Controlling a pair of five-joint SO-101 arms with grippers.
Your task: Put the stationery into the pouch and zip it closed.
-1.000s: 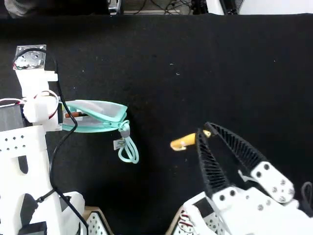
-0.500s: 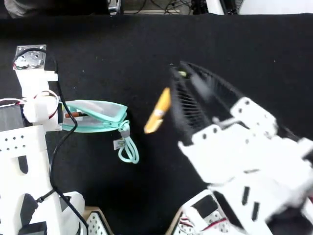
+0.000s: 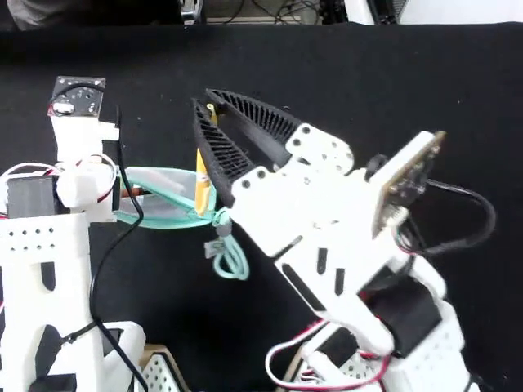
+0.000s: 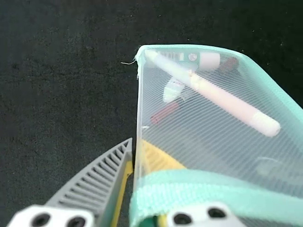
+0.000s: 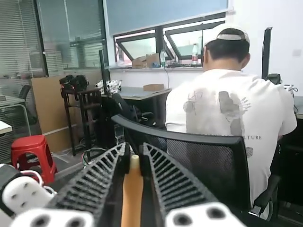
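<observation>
Two arms meet over the black cloth-covered table (image 3: pixel 368 73), as you see from the high view. At the far left the white left arm (image 3: pixel 73 180) stands upright, and your left gripper (image 4: pixel 134 163) is pinched on the near end of the mint-green translucent mesh pouch (image 3: pixel 163 204). Its grey ribbed finger (image 4: pixel 94 184) lies against one side wall. The pouch lies stretched out from that gripper across the table. Through the mesh the left wrist view shows a pale pink pen (image 4: pixel 213 92) lying slantwise and a small red item (image 4: pixel 164 112) beneath it. At the pouch's other end a mint-green cord loop (image 3: pixel 231 257) trails toward the front edge of the table. Just there a yellow marker pen (image 3: pixel 200 184) is held almost level, well above the pouch's mouth; it is not yet inside. Your right gripper (image 3: pixel 204 100) grips the marker's far end between its black ribbed fingers (image 3: pixel 225 159), which are pressed against it on both sides in the right wrist view (image 5: pixel 132 189). Behind it the bulky white right arm (image 3: pixel 351 245) slants down to the lower right.
</observation>
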